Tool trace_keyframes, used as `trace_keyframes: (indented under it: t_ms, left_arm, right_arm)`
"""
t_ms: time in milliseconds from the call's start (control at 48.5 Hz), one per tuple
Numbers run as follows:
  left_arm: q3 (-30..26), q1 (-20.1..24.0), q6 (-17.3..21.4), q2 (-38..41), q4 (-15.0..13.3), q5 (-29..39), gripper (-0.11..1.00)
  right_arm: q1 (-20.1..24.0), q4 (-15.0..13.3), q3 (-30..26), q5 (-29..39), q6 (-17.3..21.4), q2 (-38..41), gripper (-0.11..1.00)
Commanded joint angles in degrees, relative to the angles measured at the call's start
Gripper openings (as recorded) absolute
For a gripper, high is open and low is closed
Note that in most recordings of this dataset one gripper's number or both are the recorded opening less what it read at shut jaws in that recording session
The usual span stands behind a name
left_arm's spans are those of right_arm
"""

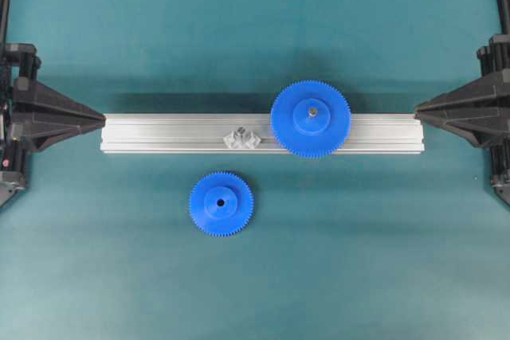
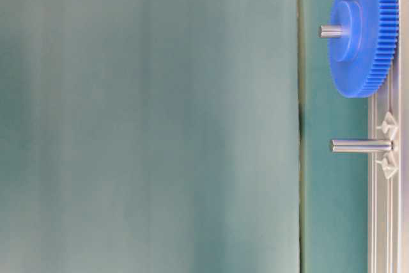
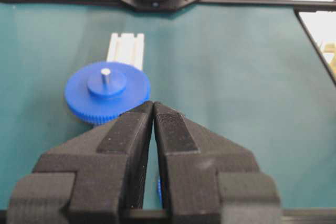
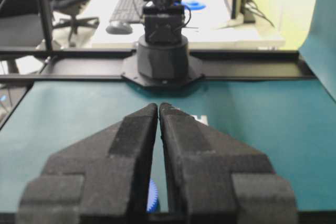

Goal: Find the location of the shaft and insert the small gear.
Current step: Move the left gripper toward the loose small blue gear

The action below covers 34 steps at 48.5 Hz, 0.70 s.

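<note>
The small gear (image 1: pixel 221 204), bright blue with a raised hub and centre hole, lies flat on the teal mat in front of the aluminium rail (image 1: pixel 159 134). The shaft (image 1: pixel 239 130) is a thin grey pin rising from a silvery bracket (image 1: pixel 241 139) on the rail; in the table-level view the shaft (image 2: pixel 360 146) stands bare. My left gripper (image 1: pixel 103 119) rests shut at the rail's left end, holding nothing; the left gripper (image 3: pixel 153 104) has its tips touching. My right gripper (image 1: pixel 416 107) is shut and empty at the rail's right end, and the right gripper (image 4: pixel 158 106) points along the rail.
A larger blue gear (image 1: pixel 310 118) sits on its own pin on the rail, right of the bracket, and the larger gear (image 3: pixel 107 92) shows ahead of the left fingers. Black frame bars run along the mat's left and right sides. Beyond the mat lies a desk with a keyboard (image 4: pixel 126 8).
</note>
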Motion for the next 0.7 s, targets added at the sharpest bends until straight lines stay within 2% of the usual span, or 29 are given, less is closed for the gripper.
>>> trace_keyframes:
  t_ms: [0, 124, 248, 475, 681]
  left_arm:
    - [-1.32, 0.18, -1.23, 0.79, 0.70, 0.70, 0.11]
    - [-3.60, -0.09, -2.37, 2.64, 0.70, 4.04, -0.01]
    - [-6.94, -1.58, -2.64, 6.77, 0.70, 8.00, -0.01]
    - [-12.39, -4.31, -3.16, 16.44, 0.70, 12.22, -0.01]
    - [-15.47, -5.10, -5.89, 23.82, 0.70, 15.56, -0.01]
  right_arm:
    - [0.00, 0.18, -0.97, 0.09, -0.26, 0.18, 0.16]
    - [0.00, 0.79, -1.05, 5.27, 0.18, -0.79, 0.08]
    - [0.00, 0.79, -2.11, 12.66, 0.62, -1.93, 0.04]
    - [-0.26, 0.79, -3.52, 21.97, 0.79, -2.37, 0.04]
    - [-0.26, 1.32, -4.13, 30.23, 0.79, -2.37, 0.04]
